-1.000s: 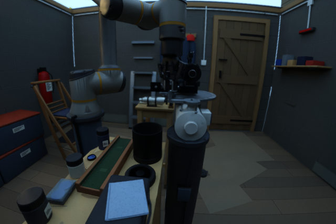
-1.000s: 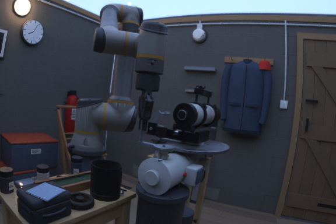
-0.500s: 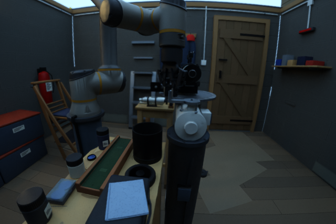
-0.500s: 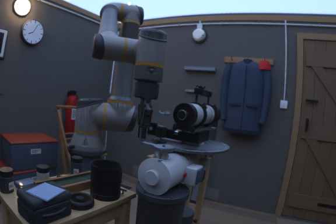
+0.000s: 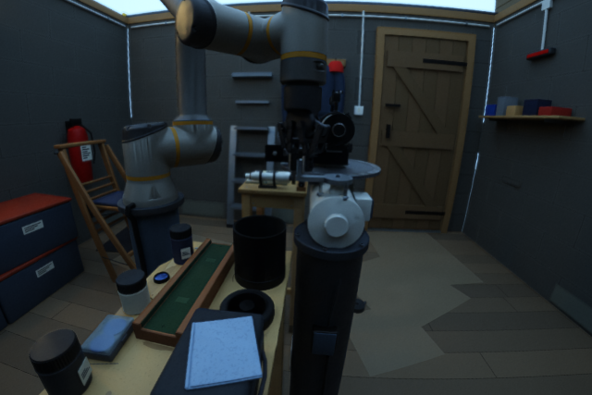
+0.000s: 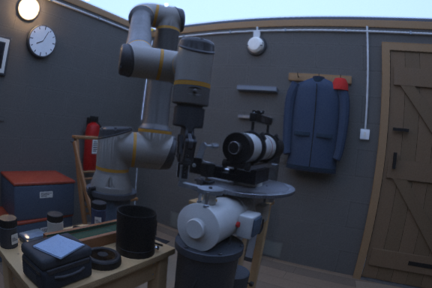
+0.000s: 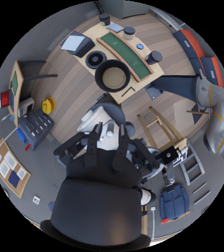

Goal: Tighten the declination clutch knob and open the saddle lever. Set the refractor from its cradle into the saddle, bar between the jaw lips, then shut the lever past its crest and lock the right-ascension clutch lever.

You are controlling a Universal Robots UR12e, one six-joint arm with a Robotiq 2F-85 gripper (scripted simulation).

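My gripper (image 6: 183, 172) points straight down at the left end of the mount head, fingers partly open and holding nothing. In the wrist camera its fingers (image 7: 109, 134) straddle a small pale lever knob (image 7: 109, 129) above the white mount housing (image 7: 91, 121). The white refractor (image 6: 250, 147) sits in the dark saddle (image 6: 240, 172) on top of the mount, its black objective end facing the second side camera. The grey round plate (image 6: 240, 188) lies under the saddle, over the white motor housing (image 6: 210, 222) and the dark pier (image 5: 327, 304).
The saddle and refractor stand just right of my fingers. A wooden table (image 5: 143, 362) by the pier carries a black dew shield (image 5: 259, 251), a green-lined tray (image 5: 186, 288), jars, a lens cap and a case with a notebook (image 5: 222, 350). A folding chair (image 5: 95, 194) stands behind.
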